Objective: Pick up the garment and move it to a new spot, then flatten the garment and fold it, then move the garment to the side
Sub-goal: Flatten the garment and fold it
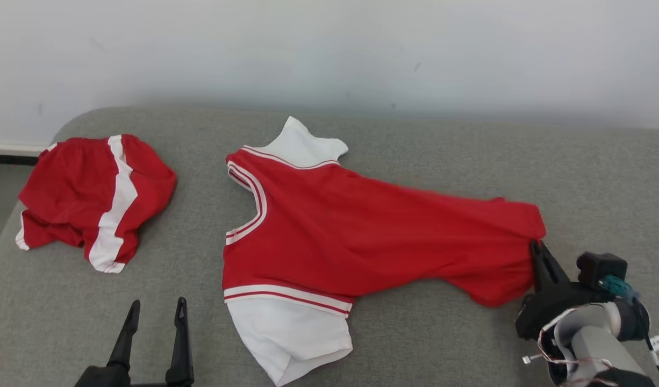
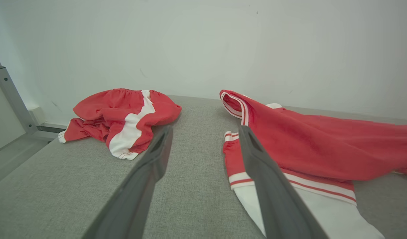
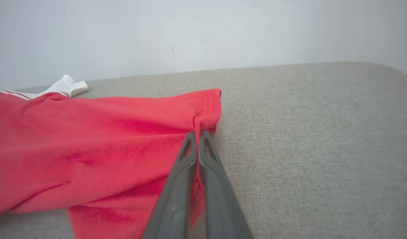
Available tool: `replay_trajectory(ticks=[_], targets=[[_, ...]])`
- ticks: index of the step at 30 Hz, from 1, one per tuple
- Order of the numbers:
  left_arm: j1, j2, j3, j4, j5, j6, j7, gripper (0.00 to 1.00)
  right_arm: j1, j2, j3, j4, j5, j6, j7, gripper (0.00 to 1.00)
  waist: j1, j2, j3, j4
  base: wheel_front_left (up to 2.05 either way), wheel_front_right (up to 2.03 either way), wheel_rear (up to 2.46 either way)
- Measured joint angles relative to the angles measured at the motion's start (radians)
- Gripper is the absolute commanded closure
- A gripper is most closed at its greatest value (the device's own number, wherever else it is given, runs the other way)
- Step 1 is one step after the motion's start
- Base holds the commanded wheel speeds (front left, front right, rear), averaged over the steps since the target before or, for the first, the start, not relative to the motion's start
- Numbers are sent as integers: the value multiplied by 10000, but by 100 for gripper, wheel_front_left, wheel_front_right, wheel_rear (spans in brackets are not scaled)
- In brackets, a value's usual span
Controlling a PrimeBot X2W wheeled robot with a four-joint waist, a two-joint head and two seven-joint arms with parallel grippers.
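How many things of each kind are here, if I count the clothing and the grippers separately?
Jersey: 1, the red and white jersey
Shorts: 1, the red and white shorts
Grippers: 2, the left gripper open, the right gripper shut on the jersey's edge
Total: 4

No legible text or markings.

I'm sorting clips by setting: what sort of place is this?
Likely a bare lab or test room, not a home: a grey fabric-covered surface against a plain white wall, a metal frame post beside it, a red jersey and red shorts laid out.
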Motion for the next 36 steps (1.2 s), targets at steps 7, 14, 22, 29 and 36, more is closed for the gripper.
replay_trajectory(ticks=[7, 14, 22, 29, 36], targets=[[293, -2, 100, 35, -19, -2, 0, 0, 1424, -575, -75, -2489, 61, 0, 2, 100, -1, 0, -365, -409, 0, 0, 0], [376, -2, 86, 52, -42, -23, 0, 0, 2489, -1214, -347, -4560, 190, 0, 247, 100, -1, 0, -596, -716, 0, 0, 0], [364, -2, -65, 96, -169, -29, 0, 0, 3242, -1081, -872, -6136, 132, 0, 1407, 100, -2, 0, -568, -537, 0, 0, 0], [84, -4, -384, 157, -270, -25, 0, 0, 2271, -1158, -602, -5344, -33, 0, 1837, 100, -1, 0, -280, -161, 0, 0, 0], [-311, -2, -790, 209, -357, 17, 0, 0, 342, -1616, -316, -3312, -230, 0, 1818, 100, 0, 0, 146, 293, 0, 0, 0]])
